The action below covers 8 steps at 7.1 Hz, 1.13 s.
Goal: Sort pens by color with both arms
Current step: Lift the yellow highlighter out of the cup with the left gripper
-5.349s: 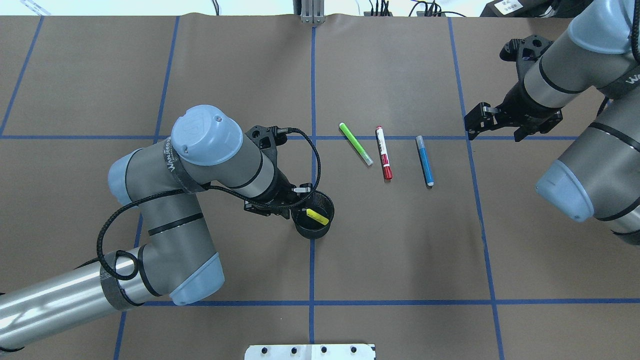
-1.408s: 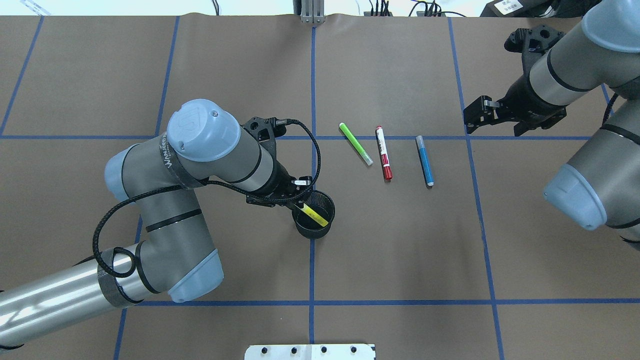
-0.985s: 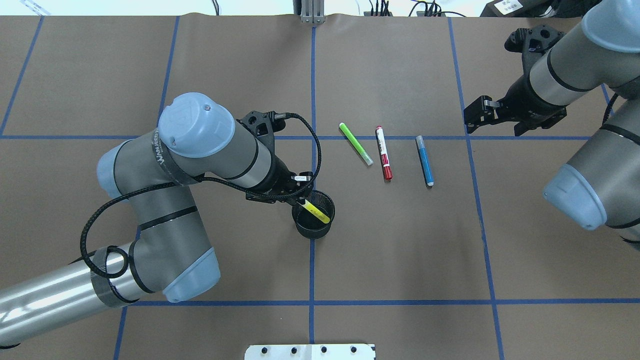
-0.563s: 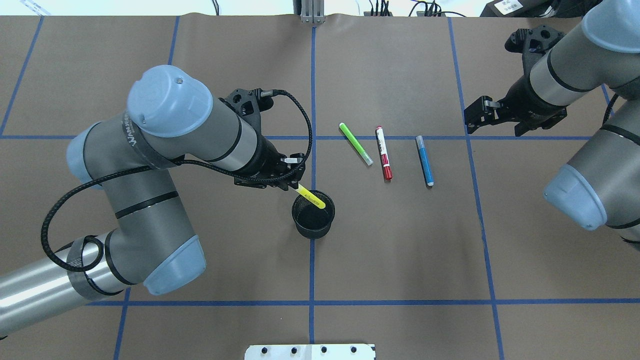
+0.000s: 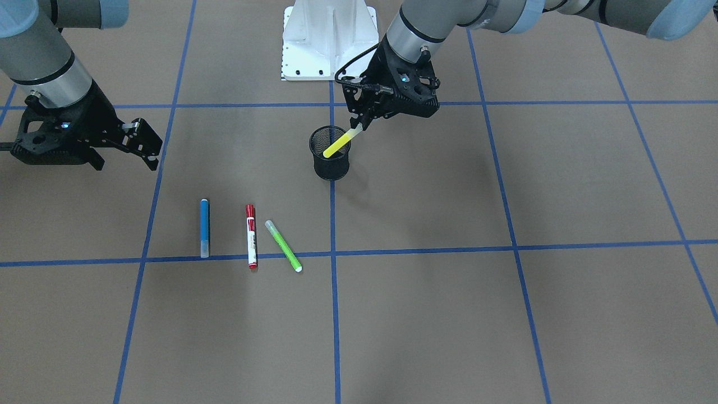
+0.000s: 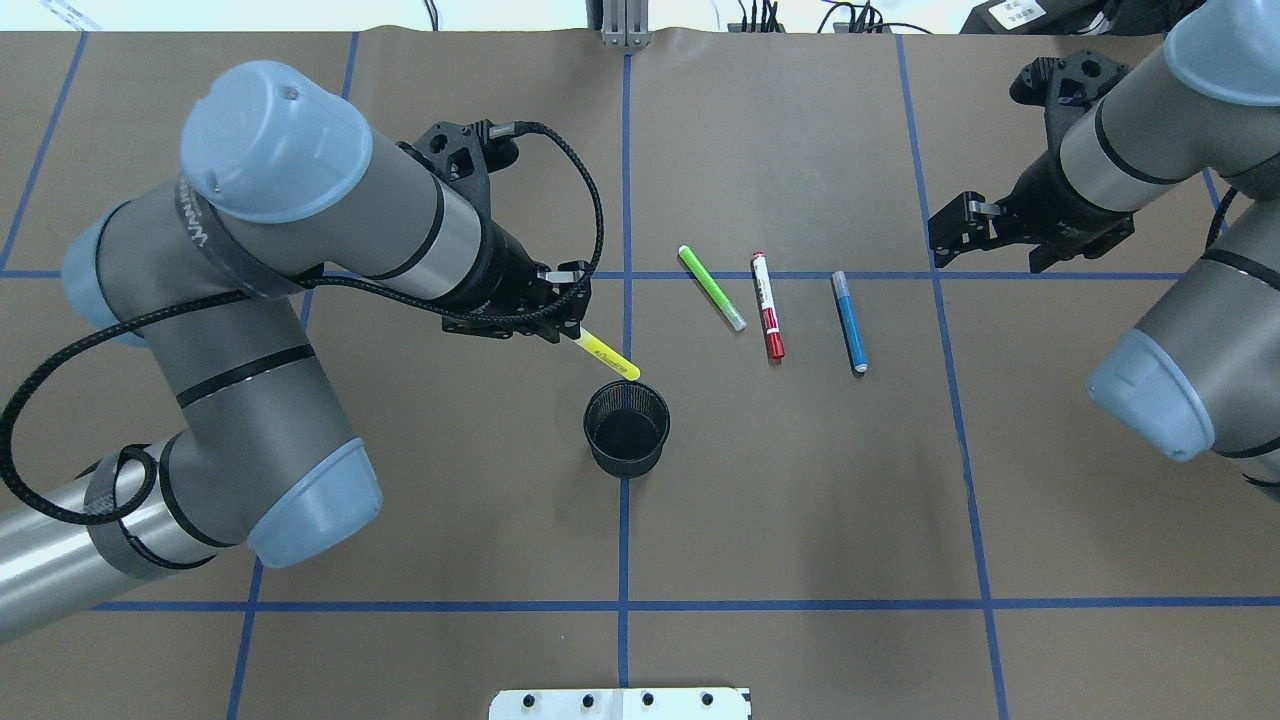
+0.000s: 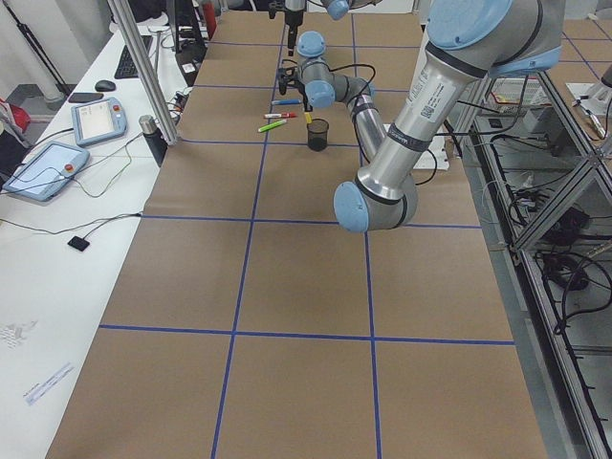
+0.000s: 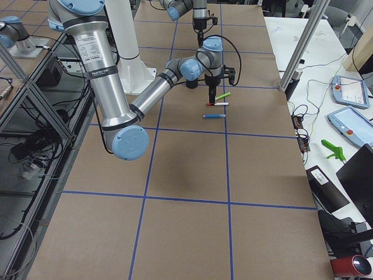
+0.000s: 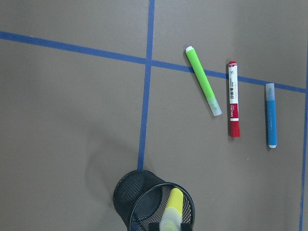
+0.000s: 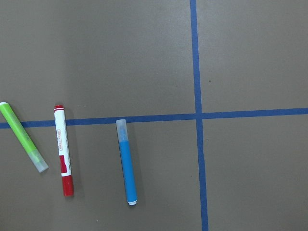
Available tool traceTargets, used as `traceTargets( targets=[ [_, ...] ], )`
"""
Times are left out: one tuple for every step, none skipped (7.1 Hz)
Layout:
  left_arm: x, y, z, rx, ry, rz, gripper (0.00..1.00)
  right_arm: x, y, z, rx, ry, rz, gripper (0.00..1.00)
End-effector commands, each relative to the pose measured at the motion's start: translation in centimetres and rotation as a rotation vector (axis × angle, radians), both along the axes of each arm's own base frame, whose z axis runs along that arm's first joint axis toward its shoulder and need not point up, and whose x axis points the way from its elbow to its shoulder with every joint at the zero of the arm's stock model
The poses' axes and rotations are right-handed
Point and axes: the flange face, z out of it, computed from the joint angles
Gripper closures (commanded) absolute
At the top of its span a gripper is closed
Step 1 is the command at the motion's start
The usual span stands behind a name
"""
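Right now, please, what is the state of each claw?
left claw: closed, holding the yellow pen.
right claw: open, holding nothing.

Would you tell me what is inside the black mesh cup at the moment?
No pen shows inside the black mesh cup; its interior looks dark. The yellow pen, held by the left claw, hangs over it. The wall hides part of its floor.
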Motion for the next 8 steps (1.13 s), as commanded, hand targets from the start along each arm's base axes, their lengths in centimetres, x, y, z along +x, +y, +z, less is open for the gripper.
traceTargets(
  targets=[
    [-1.1, -1.3, -0.8, 0.034, -0.01, -0.086, 1.0, 0.0, 0.0, 0.0, 0.0, 0.0, 0.001, 0.0],
    [-1.2, -2.1, -1.4, 0.061, -0.019, -0.151, 1.0, 0.0, 0.0, 0.1, -0.001, 0.001, 0.001, 0.0],
    [-1.5, -2.8, -1.7, 0.087, -0.041, -0.24, 1.0, 0.0, 0.0, 0.1, -0.001, 0.003, 0.001, 0.0],
    [-1.7, -3.5, -2.3, 0.106, -0.08, -0.317, 1.0, 0.2, 0.0, 0.2, -0.001, 0.003, 0.004, 0.0],
    [-1.8, -3.9, -2.7, 0.12, -0.104, -0.365, 1.0, 0.2, 0.0, 0.4, -0.001, 0.005, 0.004, 0.0],
    [-0.7, -3.3, -3.0, 0.154, -0.12, -0.416, 1.0, 0.1, 0.0, 0.4, -0.002, 0.007, 0.003, 0.01],
    [2.1, -2.2, -3.4, 0.187, -0.143, -0.449, 1.0, 0.1, 0.0, -0.1, 0.005, -0.001, 0.003, 0.01],
    [3.3, -2.2, -3.4, 0.206, -0.162, -0.483, 1.0, 0.2, 0.0, -0.3, 0.006, -0.006, 0.001, 0.0]
  ],
)
